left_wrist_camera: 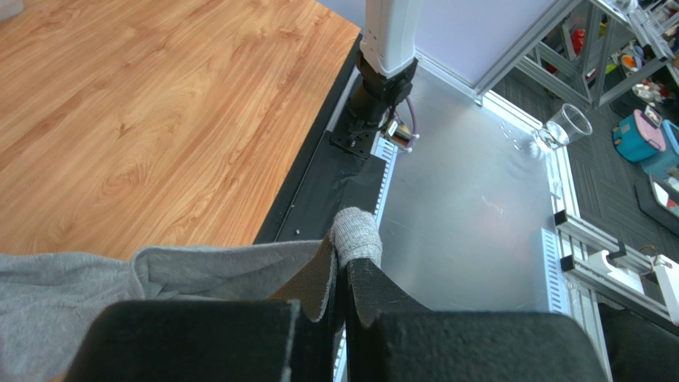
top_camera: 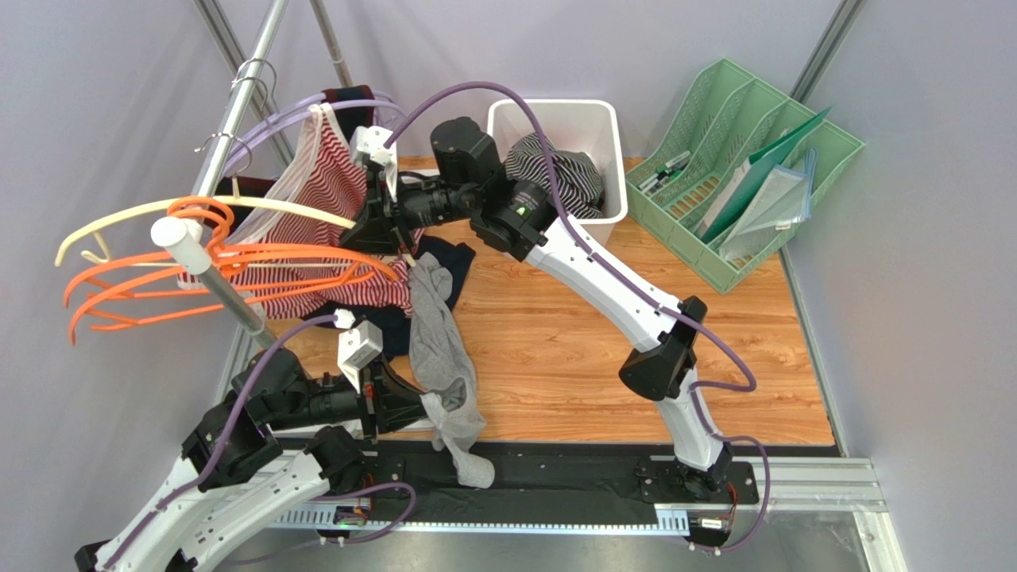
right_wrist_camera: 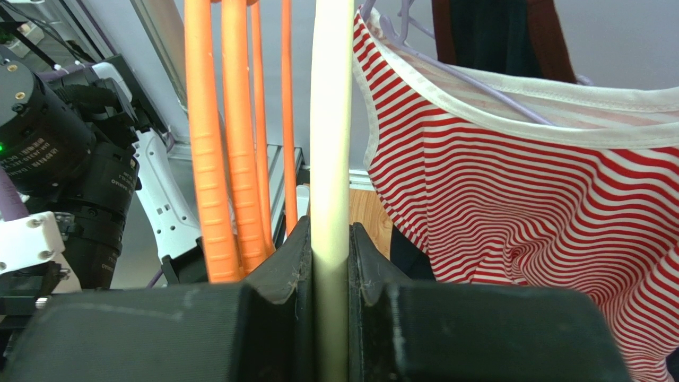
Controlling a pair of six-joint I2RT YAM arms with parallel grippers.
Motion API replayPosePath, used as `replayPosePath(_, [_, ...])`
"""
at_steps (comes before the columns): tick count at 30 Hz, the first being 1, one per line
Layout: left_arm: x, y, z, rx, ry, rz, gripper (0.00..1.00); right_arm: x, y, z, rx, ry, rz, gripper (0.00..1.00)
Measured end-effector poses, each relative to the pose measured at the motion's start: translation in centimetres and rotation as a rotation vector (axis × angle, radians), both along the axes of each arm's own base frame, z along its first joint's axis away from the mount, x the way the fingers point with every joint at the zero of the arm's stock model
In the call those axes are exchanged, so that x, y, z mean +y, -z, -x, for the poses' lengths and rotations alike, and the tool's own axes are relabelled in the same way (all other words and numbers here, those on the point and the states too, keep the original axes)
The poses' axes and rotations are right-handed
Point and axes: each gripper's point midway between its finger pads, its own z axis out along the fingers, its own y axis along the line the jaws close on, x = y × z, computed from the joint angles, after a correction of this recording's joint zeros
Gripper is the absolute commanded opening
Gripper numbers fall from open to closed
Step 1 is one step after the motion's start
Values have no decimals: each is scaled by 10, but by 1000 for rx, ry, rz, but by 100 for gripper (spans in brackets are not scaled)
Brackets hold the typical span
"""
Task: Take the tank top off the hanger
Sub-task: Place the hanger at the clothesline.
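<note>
The grey tank top trails from just below my right gripper down to the table's front edge. My left gripper is shut on a fold of the tank top, and a rolled bit of hem pokes out past the fingertips. The cream hanger hangs on the metal rail. My right gripper is shut on the bar of that cream hanger. Whether the tank top's upper end still touches the hanger, I cannot tell.
Orange hangers and a red-striped top on a purple hanger crowd the rail. A dark garment lies on the wood. A white bin with clothes and a green file rack stand at the back right.
</note>
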Motion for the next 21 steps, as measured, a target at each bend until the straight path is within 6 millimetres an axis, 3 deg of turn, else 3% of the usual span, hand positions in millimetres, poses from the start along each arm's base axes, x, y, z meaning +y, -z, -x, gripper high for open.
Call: replayPosePath(21, [0, 0, 0, 0, 0, 0, 0, 8, 13, 16, -44, -33, 31, 2])
